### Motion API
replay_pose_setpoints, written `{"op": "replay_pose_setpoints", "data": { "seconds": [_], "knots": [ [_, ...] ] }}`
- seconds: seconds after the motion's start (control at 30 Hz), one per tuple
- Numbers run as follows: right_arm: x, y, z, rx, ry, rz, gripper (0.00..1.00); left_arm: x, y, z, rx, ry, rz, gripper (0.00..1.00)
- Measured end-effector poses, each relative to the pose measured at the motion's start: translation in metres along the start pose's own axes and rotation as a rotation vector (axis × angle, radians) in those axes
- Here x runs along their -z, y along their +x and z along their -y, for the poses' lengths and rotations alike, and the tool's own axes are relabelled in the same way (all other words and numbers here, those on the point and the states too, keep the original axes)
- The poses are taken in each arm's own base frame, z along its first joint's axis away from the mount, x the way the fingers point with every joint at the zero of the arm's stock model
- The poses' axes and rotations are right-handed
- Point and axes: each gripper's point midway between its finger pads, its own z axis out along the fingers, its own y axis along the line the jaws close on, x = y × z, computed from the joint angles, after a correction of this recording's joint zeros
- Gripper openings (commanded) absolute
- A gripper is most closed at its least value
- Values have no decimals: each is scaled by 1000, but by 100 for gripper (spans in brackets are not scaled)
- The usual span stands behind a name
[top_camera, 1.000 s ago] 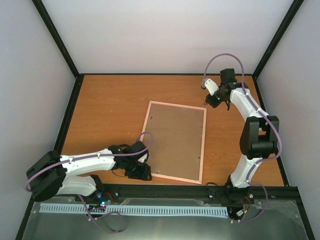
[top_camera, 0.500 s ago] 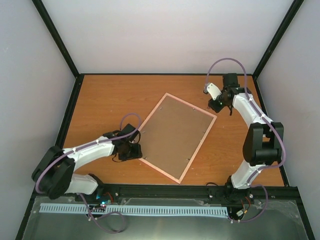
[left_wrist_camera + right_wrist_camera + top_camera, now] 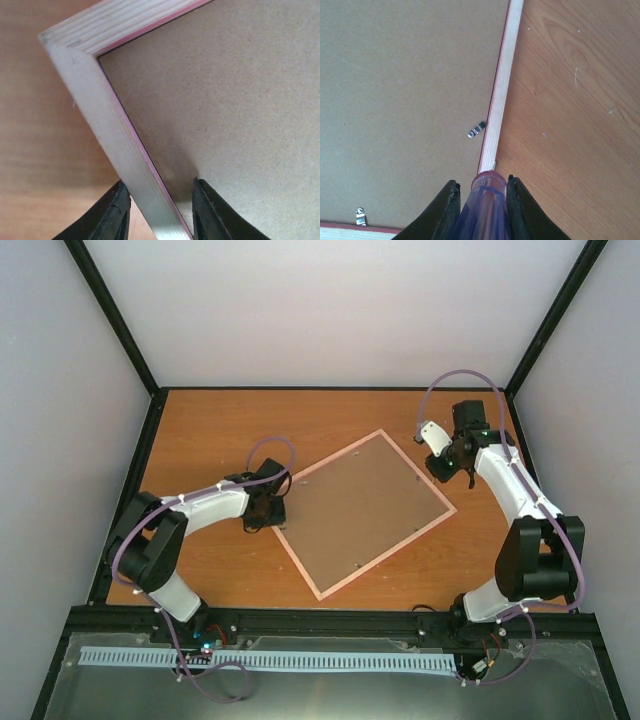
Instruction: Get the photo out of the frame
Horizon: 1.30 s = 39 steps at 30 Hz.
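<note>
Frame (image 3: pixel 362 512) position: flat on the table (image 3: pixel 210 430), roughly midway between the left and right edges. It is turned diagonally, so that one corner points to the far edge and the opposite corner to the near edge. The brown backing board (image 3: pixel 240 115) faces up, bordered by the pink rail.

Left gripper (image 3: pixel 268 520): located at the frame corner that points to the left edge of the table. Its fingers (image 3: pixel 117 212) straddle the rail just beside that corner, one on the outer face and one on the backing-board side. The board-side finger is still a little off the rail, so the jaws are not yet closed on the frame.

Right gripper (image 3: pixel 442 465): located above the frame side that faces the far right corner of the table. Its jaws are clamped on the translucent purple handle of a screwdriver (image 3: pixel 485 210). The handle points at the rail.

Small metal clip (image 3: pixel 477 129): on the board, touching the inner edge of that rail. A second clip (image 3: pixel 361 216) sits by the adjoining rail.
</note>
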Motion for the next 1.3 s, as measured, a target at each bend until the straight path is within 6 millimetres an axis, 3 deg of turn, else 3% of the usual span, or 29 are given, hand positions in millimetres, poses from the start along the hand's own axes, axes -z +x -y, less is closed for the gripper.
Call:
{"op": "replay_pose_setpoints", "data": {
  "seconds": [0.2,0.37,0.6,0.63,0.83,0.97,1.13,1.2,1.3],
  "knots": [
    [19,4,1,-12,24,-33,3,-10,-43,10,-64,-14,69,22],
    [36,-14,-10,-4,-12,13,3,-20,-76,36,-150,28,129,17],
    [42,-16,-16,-11,-35,22,3,-23,-91,50,-244,70,163,12],
    [42,-16,-16,-12,-36,22,3,-24,-92,50,-250,77,161,14],
    [45,-19,-20,-22,-60,31,3,-21,-99,37,-257,110,168,50],
    [52,-31,-21,-33,-77,76,3,4,-113,32,-237,120,229,58],
    [59,-47,-28,-49,-132,145,3,73,-129,43,-197,215,373,58],
    [60,-54,-35,-56,-164,175,3,95,-126,46,-174,277,412,56],
    [61,-75,-56,-47,-235,235,3,100,-102,46,-143,336,390,54]
  ]
}}
